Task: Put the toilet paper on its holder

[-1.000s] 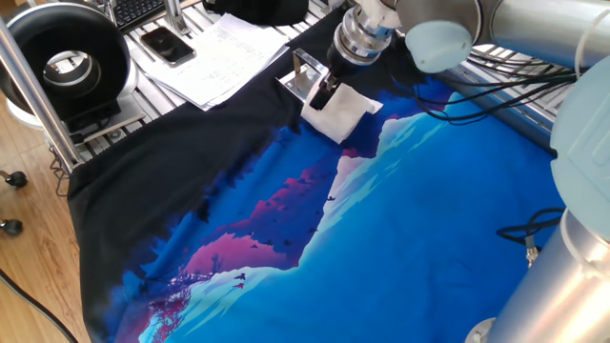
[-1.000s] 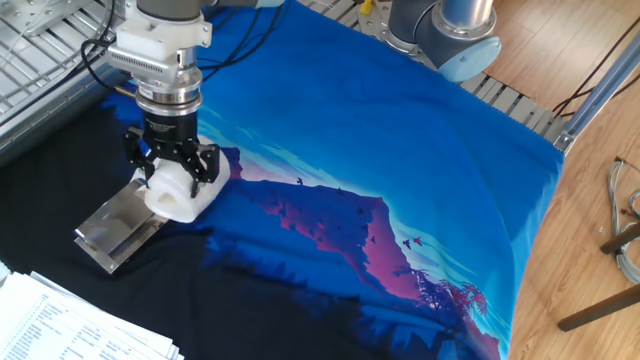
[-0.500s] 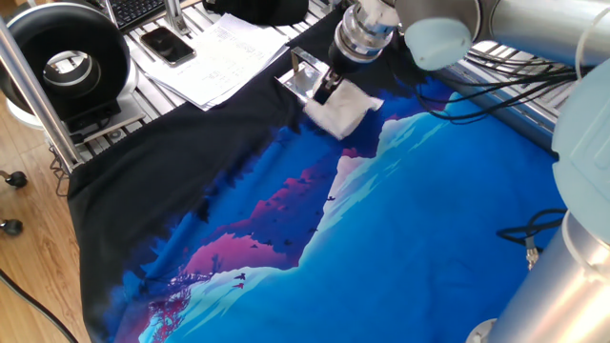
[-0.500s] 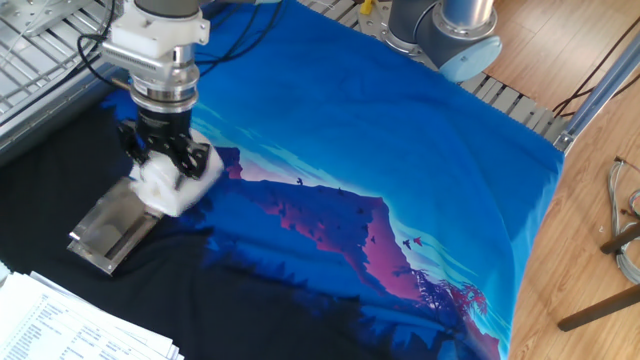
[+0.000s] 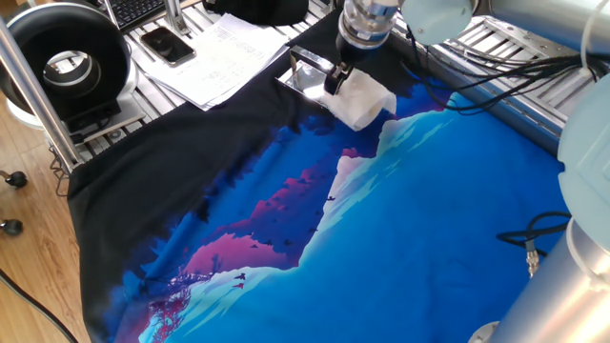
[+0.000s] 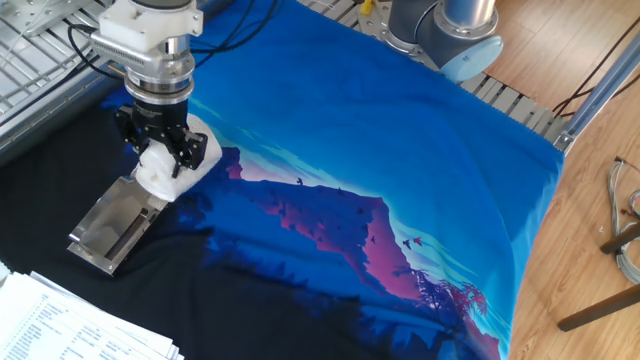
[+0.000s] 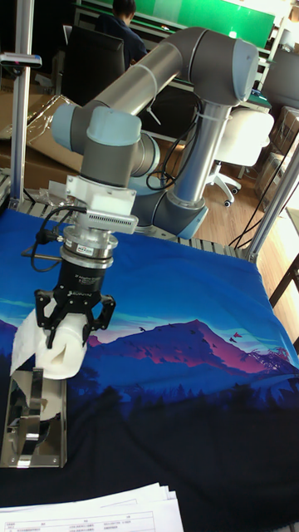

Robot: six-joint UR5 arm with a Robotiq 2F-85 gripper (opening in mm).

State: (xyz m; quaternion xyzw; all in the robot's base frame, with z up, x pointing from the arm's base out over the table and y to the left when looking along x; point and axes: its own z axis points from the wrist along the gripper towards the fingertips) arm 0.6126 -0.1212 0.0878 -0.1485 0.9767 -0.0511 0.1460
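Nothing here can really be read. The paper sheets (image 5: 217, 52) at the upper left of one fixed view, and again at the lower left corner of the other fixed view, carry lines of print too small to make out. The gripper (image 7: 73, 320) shows a small, blurred, illegible marking.

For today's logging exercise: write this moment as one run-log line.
tool: shut on toilet paper | roll: tilted, at end of holder | not yet mounted
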